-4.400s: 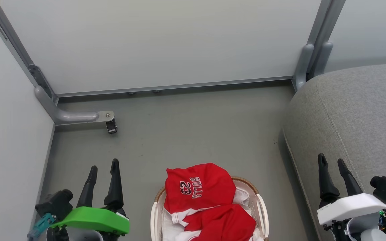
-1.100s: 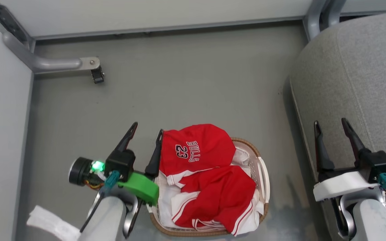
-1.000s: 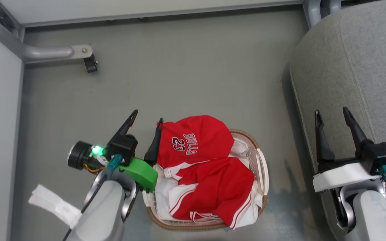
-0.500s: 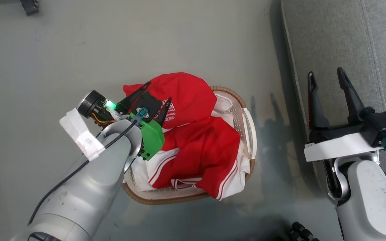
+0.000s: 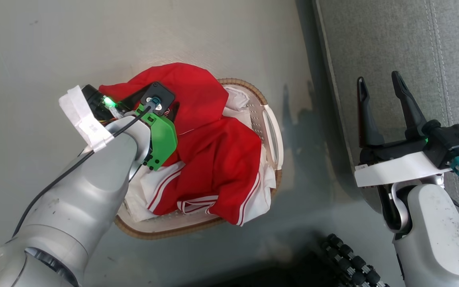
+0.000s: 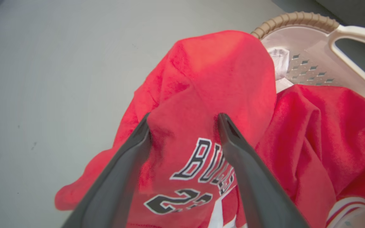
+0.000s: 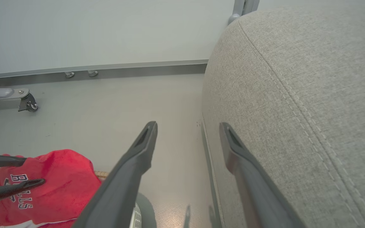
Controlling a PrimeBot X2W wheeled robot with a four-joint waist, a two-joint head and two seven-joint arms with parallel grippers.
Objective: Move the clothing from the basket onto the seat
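Over the basket (image 5: 246, 85), my left hand (image 6: 184, 118) straddles the Bulls jersey (image 6: 220, 63), fingers (image 6: 131, 152) spread, perhaps touching; a shallow pinch could slip or snag the lining (image 5: 235, 97).

Bright even light, soft shadow beside the basket (image 5: 235, 83), edges warped.

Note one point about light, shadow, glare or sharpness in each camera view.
Head view: dark shadows fall on the floor between basket and seat. Left wrist view: the left gripper looks soft-edged, the jersey brightly lit on top. Right wrist view: a pale sheen marks the floor near the bottom edge.
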